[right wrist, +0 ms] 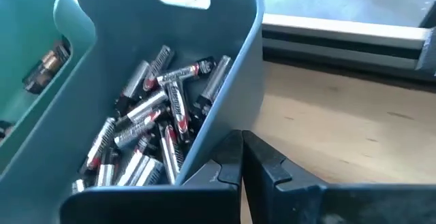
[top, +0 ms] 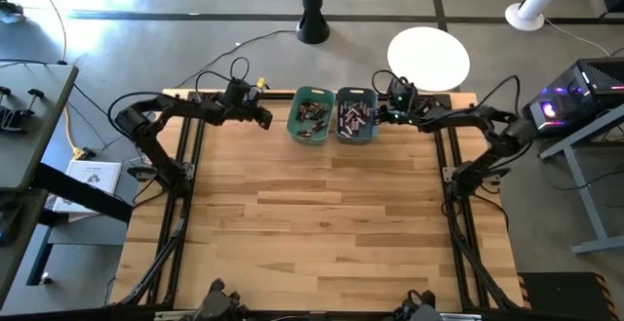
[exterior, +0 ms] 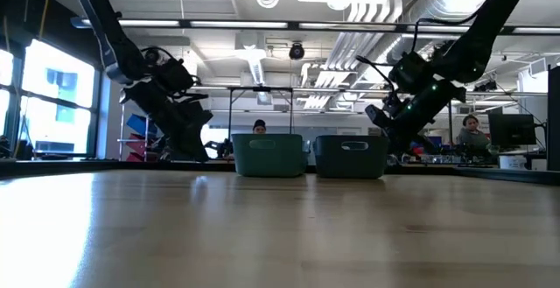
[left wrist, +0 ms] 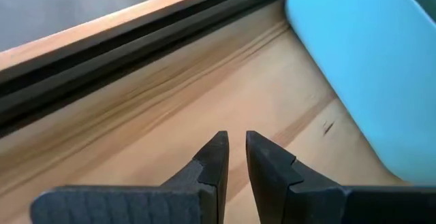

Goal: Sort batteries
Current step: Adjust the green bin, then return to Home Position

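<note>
Two bins stand side by side at the table's far edge: a green bin (top: 312, 116) (exterior: 267, 155) and, to its right, a blue-grey bin (top: 357, 116) (exterior: 350, 155). Silvery batteries (right wrist: 157, 129) with red and black parts lie heaped in the blue-grey bin. Copper-brown and dark batteries (right wrist: 48, 64) (top: 314, 114) lie in the green bin. My left gripper (top: 265, 116) (left wrist: 235, 149) hovers slightly open and empty above the wood just left of the green bin (left wrist: 368, 67). My right gripper (top: 382, 116) (right wrist: 242, 146), shut and empty, is close beside the blue-grey bin's right wall (right wrist: 225, 94). My right gripper's shut fingers (right wrist: 228, 159) come slanting down at the outer side of the blue-grey bin's right wall; whether they touch it I cannot tell. My left gripper touches nothing.
The table's far rail (left wrist: 136, 40) (right wrist: 340, 43) runs just behind both grippers. A wide stretch of bare wood (top: 312, 223) lies toward the near edge. A white round lamp head (top: 429, 58) and a black post (top: 312, 19) stand beyond the far edge. People sit in the room behind (exterior: 472, 130).
</note>
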`<state>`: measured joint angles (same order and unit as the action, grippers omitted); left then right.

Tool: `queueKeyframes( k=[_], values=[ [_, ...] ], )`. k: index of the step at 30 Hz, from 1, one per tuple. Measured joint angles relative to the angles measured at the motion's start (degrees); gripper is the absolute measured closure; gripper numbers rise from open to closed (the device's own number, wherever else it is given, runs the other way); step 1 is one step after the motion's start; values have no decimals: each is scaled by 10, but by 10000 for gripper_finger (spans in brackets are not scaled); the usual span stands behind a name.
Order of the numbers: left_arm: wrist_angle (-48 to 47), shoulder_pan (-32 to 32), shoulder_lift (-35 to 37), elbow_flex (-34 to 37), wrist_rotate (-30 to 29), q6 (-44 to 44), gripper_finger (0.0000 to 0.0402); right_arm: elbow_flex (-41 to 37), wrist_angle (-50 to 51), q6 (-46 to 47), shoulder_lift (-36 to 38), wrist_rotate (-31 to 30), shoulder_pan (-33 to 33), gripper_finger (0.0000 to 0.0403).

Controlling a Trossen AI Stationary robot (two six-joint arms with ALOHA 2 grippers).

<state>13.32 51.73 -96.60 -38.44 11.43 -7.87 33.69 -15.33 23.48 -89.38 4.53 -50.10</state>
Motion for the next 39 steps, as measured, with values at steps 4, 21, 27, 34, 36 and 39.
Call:
queueKeyframes(
  k=[4,21,27,34,36,39],
  values=[
    [37,-2,9,32,0,-18,358,0,-39,13,-23,3,9,403],
    [86,-47,12,46,13,-39,358,75,-10,5,-48,-12,53,403],
    [47,-25,97,46,-14,-4,358,77,123,-84,68,-106,64,403],
    [-42,-35,325,85,-26,60,377,42,255,-196,274,-81,148,403],
    [-45,-55,402,117,-25,57,384,8,247,-205,333,-31,184,403],
    [-44,-89,513,166,-27,46,394,-54,202,-191,416,21,245,403]
  ],
)
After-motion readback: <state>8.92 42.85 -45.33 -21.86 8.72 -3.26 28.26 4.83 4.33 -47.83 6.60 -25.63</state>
